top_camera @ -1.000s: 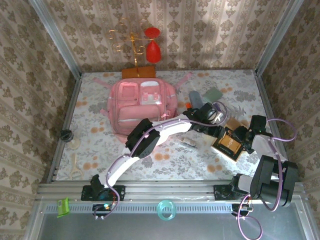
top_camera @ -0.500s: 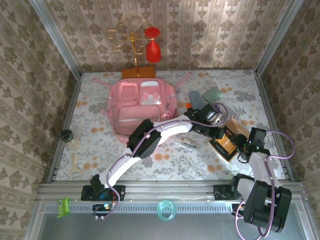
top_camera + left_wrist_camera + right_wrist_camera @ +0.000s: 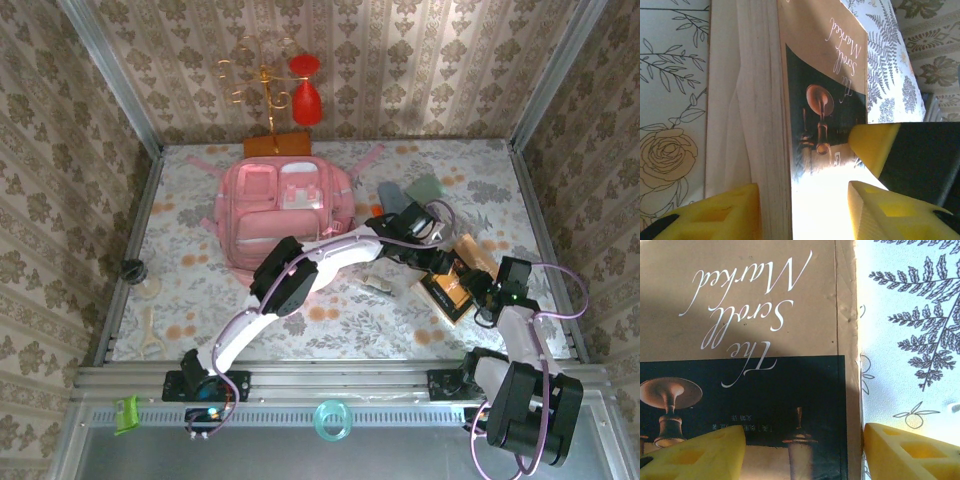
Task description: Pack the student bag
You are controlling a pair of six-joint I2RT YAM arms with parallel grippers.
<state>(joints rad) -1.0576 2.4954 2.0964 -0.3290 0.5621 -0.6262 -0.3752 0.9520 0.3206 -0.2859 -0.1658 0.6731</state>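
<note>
From above, the student bag (image 3: 285,215) is lying flat at the table's (image 3: 190,255) back, apart from the book (image 3: 448,295) on its right. At the left wrist, the left gripper (image 3: 802,189) is straddling the book's edge, fingers wide. At the right wrist, the right gripper (image 3: 804,432) is partly closed over the cover's edge.

Left arm (image 3: 338,250) hides the student bag's (image 3: 268,215) near corner.

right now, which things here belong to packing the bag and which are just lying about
job: large soft pink fabric backpack; tan-and-black paperback book
lying about: red goblet by the back wall; teal plastic ring; green clip; black round knob
</note>
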